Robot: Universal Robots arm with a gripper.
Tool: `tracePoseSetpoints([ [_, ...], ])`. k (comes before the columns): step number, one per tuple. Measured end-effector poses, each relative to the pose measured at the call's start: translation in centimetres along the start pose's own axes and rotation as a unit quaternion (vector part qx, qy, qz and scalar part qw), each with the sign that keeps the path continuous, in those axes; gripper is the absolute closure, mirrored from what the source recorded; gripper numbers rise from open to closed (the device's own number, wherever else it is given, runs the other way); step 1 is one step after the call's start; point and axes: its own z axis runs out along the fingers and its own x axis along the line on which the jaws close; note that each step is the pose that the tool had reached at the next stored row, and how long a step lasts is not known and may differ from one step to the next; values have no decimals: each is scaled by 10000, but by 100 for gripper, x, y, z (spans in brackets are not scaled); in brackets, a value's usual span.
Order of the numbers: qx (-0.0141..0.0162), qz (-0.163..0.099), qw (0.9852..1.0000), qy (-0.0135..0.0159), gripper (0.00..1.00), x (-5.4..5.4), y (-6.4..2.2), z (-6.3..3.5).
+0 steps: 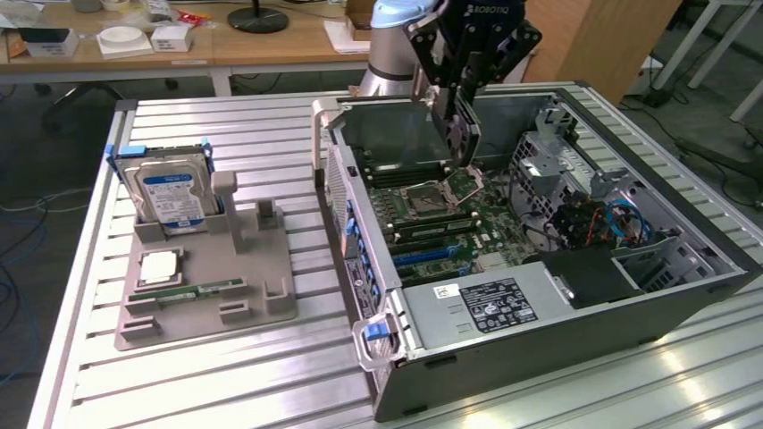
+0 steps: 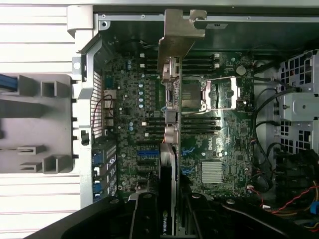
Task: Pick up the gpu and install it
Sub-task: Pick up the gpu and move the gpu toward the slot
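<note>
A: Right, big picture first: the ribbed metal table (image 1: 238,134) carries the open computer case (image 1: 560,331), lying on its side; motherboard (image 2: 124,99) fully exposed inside.
B: And at the exterior view's left, the grey parts holder (image 1: 256,286) sits beside the case; hard drive (image 1: 167,197) standing upright at its back.
A: Now the gpu (image 1: 460,125); it's up on edge in the air above the open case, over the motherboard.
B: Clamped, yes; the gripper (image 1: 465,85) has its fingers (image 2: 144,219) narrowed onto the card, one each side; in the wrist view its metal bracket (image 2: 175,40) sits at the end far from them.
A: It doesn't touch the board.
</note>
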Motion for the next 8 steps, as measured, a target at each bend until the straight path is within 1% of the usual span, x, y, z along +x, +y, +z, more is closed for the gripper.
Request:
tracePoseSetpoints([
  [8,0,0,10000,0,74,-49,-7,0],
])
